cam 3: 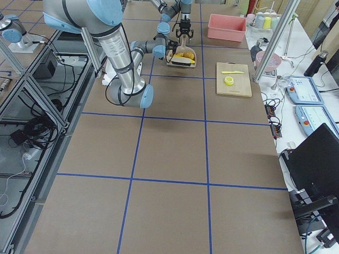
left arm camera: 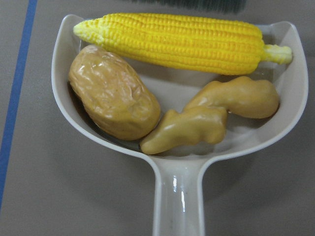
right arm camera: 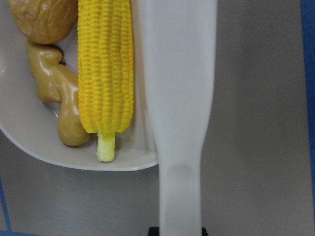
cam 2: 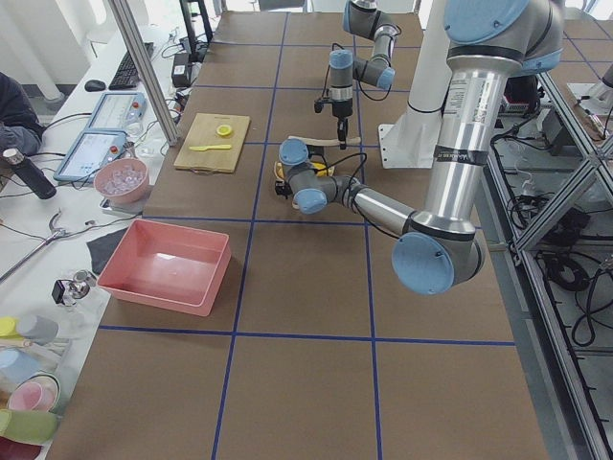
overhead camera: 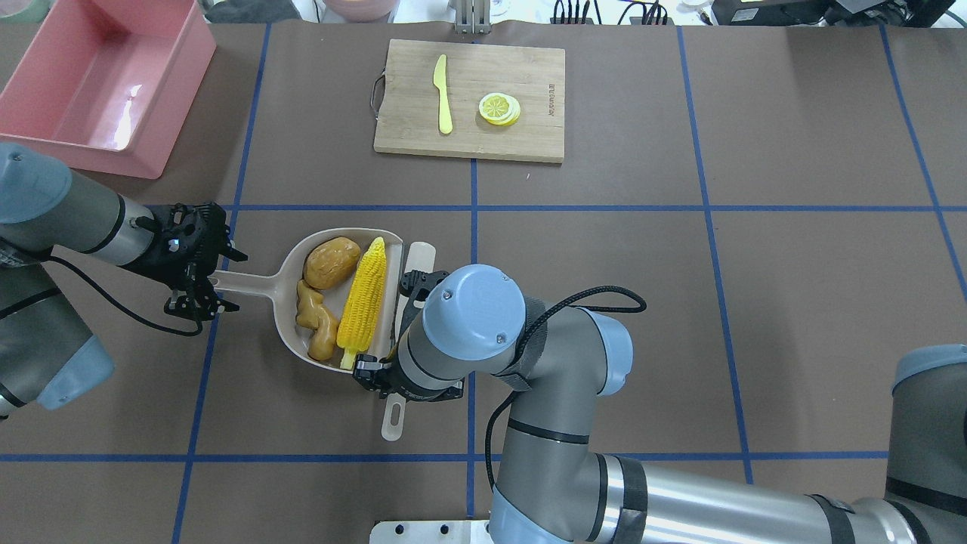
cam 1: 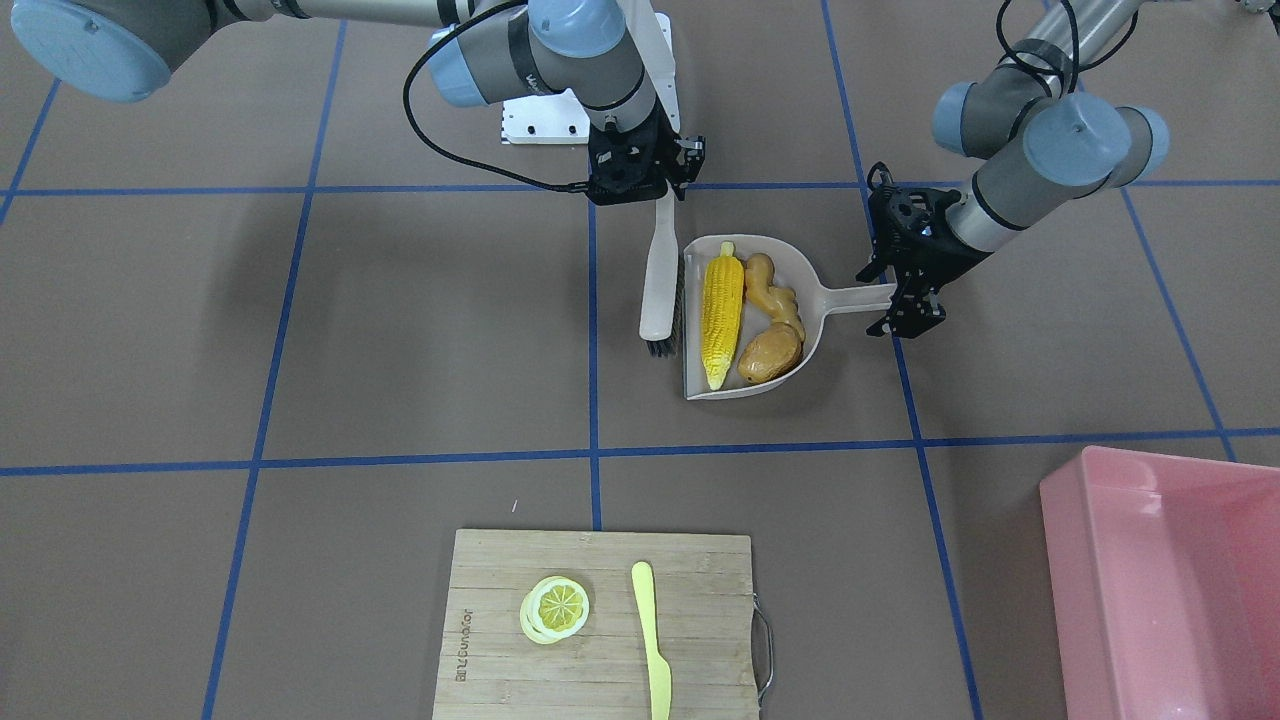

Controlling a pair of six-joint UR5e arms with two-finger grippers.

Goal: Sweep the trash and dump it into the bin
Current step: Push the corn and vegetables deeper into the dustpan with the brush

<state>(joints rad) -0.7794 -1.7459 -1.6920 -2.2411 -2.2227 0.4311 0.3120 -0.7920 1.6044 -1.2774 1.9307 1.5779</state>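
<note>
The beige dustpan (cam 1: 760, 245) rests on the table and holds all the trash: the yellow corn cob (cam 1: 722, 320), the tan ginger root (cam 1: 775, 295) and the brown potato-like lump (cam 1: 770, 352). My left gripper (cam 1: 885, 300) is closing around the end of the dustpan's handle (overhead camera: 249, 283). My right gripper (cam 1: 655, 195) is shut on the handle of a beige brush (cam 1: 660, 280). The brush lies along the pan's open mouth, right beside the corn (right arm camera: 106, 73). The pink bin (overhead camera: 189, 60) stands empty at the table's far left corner, away from both grippers.
A wooden cutting board (overhead camera: 529, 136) at the far middle carries a lemon slice (overhead camera: 500, 108) and a pale yellow knife (overhead camera: 443, 94). Blue tape lines cross the brown table. Brown table surface lies between the dustpan and the bin.
</note>
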